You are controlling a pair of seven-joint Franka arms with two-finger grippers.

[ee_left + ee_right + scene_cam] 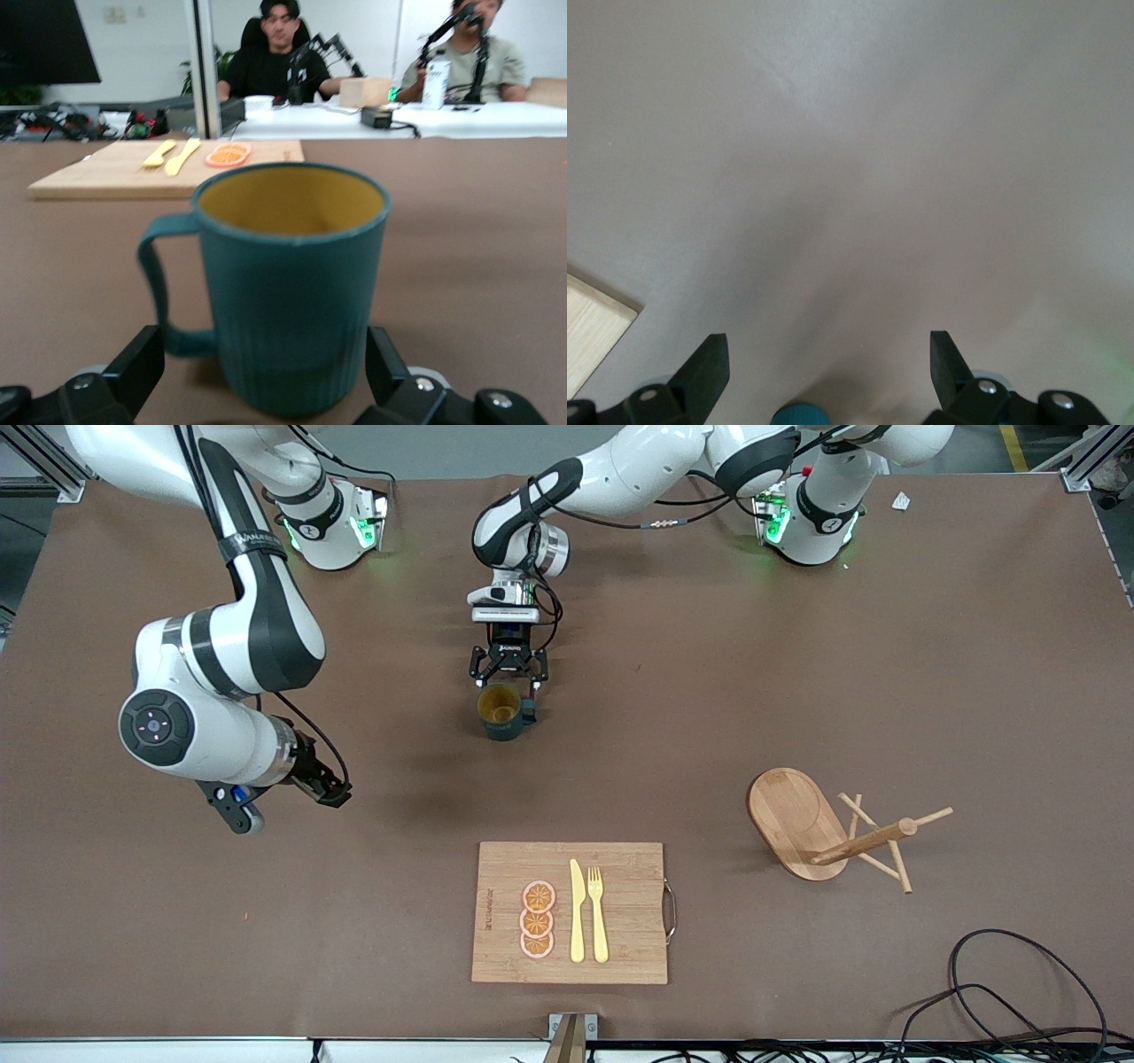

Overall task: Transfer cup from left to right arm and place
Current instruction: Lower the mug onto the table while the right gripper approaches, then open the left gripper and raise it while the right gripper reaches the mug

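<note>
Front view: the cup (503,711) stands upright on the brown table (886,646) at upper centre of the frame, its yellow inside showing and its handle turned toward the left arm's end of the table. The left gripper (508,684) sits just above it in the picture, fingers spread wide, 1 tip at each side of the rim and apparently not closed on it. The right gripper (323,788) hangs at middle left of the frame over bare table, well apart from the cup; it is moving, and this view does not show how its fingers stand. The cutting board (570,912) lies at lower centre with 3 orange slices (537,919), a knife (577,911) and a fork (598,913) on it; a toppled wooden mug stand (828,828) lies at centre right.

Left wrist view: the cup (291,283) fills the middle of the frame, resting on the table between the 2 black fingers (133,370), with a gap visible at each side (so nothing is gripped now).

Right wrist view: the right gripper's (828,372) fingers stand wide apart and empty above bare table, a corner of the cutting board (592,332) at lower left.

By my reading, the task is partly done: the left arm has set the cup down and let go, and is backing away; the right arm's grasp and placing remain. Open table lies all around the cup and between the 2 grippers, giving ample room for the right arm's grasp; only the board and stand need avoiding.
</note>
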